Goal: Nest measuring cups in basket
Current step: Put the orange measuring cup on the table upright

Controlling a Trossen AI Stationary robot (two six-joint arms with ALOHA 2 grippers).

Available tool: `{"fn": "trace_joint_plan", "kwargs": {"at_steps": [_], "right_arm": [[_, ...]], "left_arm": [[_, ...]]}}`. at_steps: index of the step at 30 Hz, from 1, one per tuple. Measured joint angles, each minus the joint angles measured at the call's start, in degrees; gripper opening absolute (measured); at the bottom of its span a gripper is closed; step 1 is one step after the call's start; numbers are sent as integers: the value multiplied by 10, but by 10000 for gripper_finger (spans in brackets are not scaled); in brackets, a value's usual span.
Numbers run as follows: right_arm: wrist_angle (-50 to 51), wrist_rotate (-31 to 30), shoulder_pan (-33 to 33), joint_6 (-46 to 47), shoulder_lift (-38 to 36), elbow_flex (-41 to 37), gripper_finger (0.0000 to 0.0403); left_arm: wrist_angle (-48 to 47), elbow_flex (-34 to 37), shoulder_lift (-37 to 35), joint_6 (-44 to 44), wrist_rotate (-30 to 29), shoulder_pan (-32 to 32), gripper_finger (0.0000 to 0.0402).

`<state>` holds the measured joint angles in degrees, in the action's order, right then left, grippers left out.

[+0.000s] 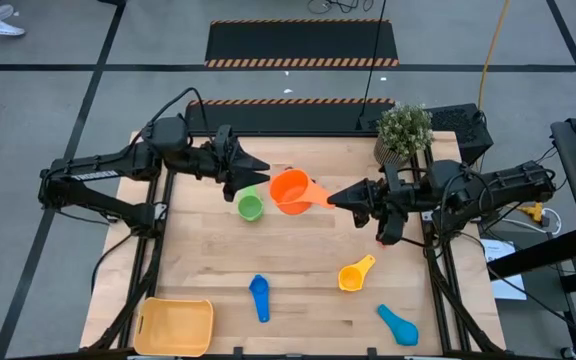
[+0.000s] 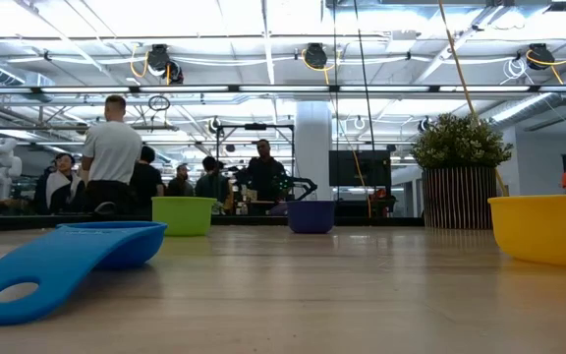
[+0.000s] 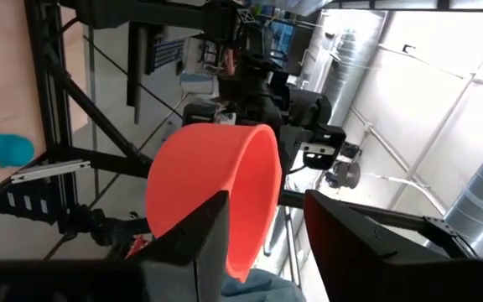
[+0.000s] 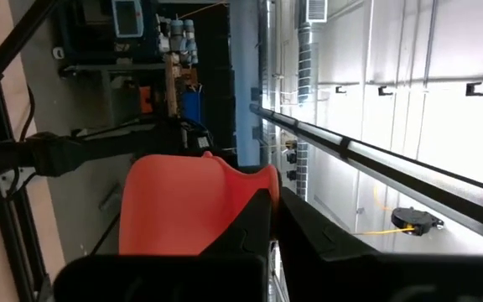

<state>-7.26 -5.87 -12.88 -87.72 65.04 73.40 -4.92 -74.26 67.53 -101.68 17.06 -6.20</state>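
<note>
From above, the right gripper (image 1: 330,199) pinches the handle of the orange cup (image 1: 290,190) held above the table at twelve o'clock, while the left gripper (image 1: 264,172), parted, stops just short of its rim; the handover wants the left closed before the right lets go. In the left wrist view the cup's rim sits between the fingers (image 3: 199,239), the wall smooth and unbroken.

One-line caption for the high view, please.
Right gripper holds the orange measuring cup by its handle above the table as the left gripper waits just short of its rim.
</note>
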Motion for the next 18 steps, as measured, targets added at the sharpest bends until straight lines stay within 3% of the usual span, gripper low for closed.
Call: {"fn": "trace_joint_plan", "kwargs": {"at_steps": [18], "right_arm": [[2, -1, 0, 0, 1, 16, 0]], "left_arm": [[-34, 0, 0, 56, 0, -6, 156]]}}
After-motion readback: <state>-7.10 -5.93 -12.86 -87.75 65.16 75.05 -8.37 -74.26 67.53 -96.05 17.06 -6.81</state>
